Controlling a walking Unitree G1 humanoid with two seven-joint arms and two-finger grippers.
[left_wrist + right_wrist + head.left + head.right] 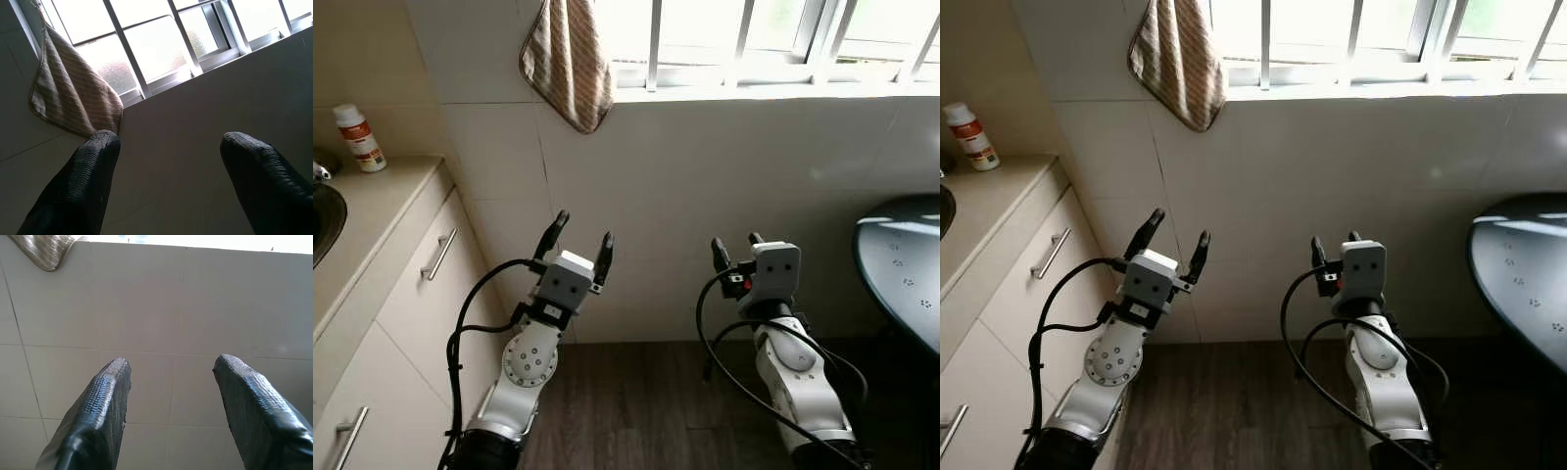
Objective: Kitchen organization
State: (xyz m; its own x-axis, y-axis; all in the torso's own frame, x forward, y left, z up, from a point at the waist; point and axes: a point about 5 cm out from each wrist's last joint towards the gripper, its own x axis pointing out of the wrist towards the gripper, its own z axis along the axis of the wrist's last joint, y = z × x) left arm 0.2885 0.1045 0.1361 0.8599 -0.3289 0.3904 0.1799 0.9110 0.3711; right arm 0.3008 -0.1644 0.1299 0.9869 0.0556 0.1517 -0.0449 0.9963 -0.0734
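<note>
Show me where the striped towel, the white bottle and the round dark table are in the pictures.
striped towel [570, 61], left eye view, middle of the hanging cloth
white bottle [358, 138], left eye view, its body with the red label
round dark table [898, 269], left eye view, bare top near its rim

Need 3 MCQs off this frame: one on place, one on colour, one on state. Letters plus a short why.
1. Where does the striped beige cloth hang?
A. on the white tiled wall by the barred window
B. on a drawer handle
C. over the dark round table

2. What colour is the cap of the white bottle on the beige countertop?
A. blue
B. white
C. black

3. How are the left pincer and right pincer set?
A. both shut on the cloth
B. left open, right shut
C. both open, holding nothing

Answers:
1 A: it hangs against the tiles at the window's left end.
2 B: cap and body are white above an orange label.
3 C: both wrist views show wall between spread fingers.
</note>
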